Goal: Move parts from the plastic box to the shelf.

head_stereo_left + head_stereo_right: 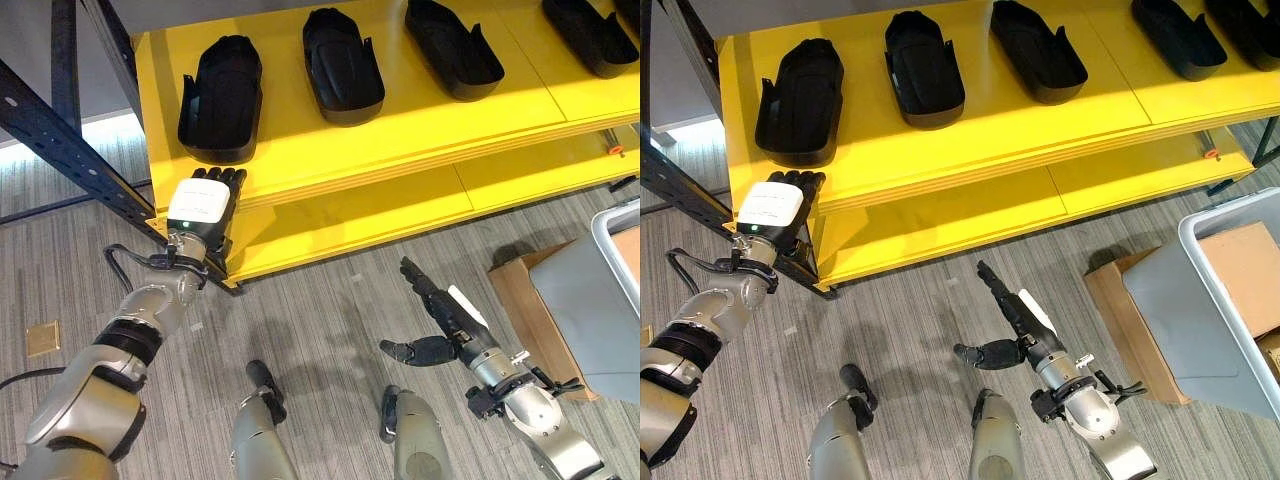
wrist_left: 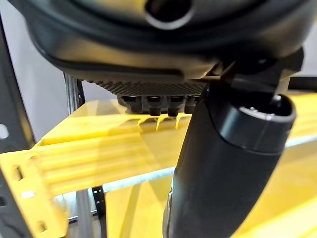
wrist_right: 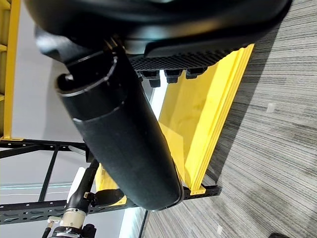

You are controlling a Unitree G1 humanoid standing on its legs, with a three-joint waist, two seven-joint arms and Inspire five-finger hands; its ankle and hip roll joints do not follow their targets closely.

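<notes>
Several black moulded parts lie in a row on the yellow shelf (image 1: 400, 120); the leftmost part (image 1: 222, 100) lies nearest my left hand. That left hand (image 1: 205, 210) is held up against the shelf's front edge just below this part, fingers straight and holding nothing. Over the floor in front of the shelf my right hand (image 1: 445, 315) is open, fingers stretched toward the shelf and thumb (image 3: 119, 129) out, empty. The grey plastic box (image 1: 1220, 300) stands at the right, its inside mostly out of sight.
A lower yellow board (image 1: 380, 215) juts out under the top one. A dark metal upright (image 1: 70, 150) slants past the shelf's left corner. The box rests on brown cardboard (image 1: 520, 300). A small brass plate (image 1: 42, 338) is set in the grey floor.
</notes>
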